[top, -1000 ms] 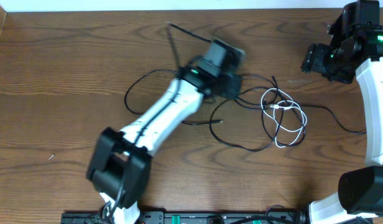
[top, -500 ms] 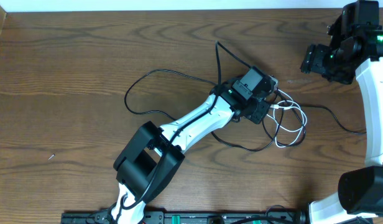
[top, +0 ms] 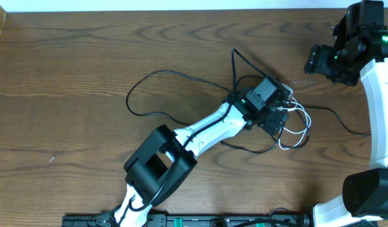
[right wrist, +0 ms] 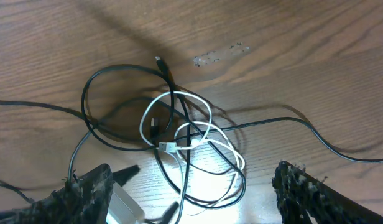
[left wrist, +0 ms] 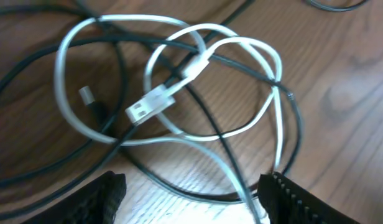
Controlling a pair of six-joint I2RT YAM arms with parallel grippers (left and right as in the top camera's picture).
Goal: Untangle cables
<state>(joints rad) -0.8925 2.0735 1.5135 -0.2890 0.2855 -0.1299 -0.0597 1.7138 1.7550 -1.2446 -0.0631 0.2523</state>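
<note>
A tangle of thin cables lies right of the table's centre. A white cable (top: 295, 129) coils through black cables (top: 175, 75) whose loops spread left and right. My left gripper (top: 283, 115) is open and hovers just above the tangle. In the left wrist view the white cable (left wrist: 179, 93), with its plug ends, and the black cables (left wrist: 210, 121) lie between my open fingers (left wrist: 191, 199). My right gripper (top: 317, 61) is open and empty, up at the far right. The right wrist view shows the white cable (right wrist: 198, 140) and black cables (right wrist: 92, 93) below its fingers (right wrist: 191, 193).
A wooden table (top: 68, 63) carries everything. One black cable runs right toward the right arm's base (top: 345, 126). The left arm's body (top: 200, 129) stretches diagonally from the front edge to the tangle.
My left arm has swung right from the table's upper middle onto the tangle. The bend of its own black cable has shifted right with it. The right arm has not moved.
</note>
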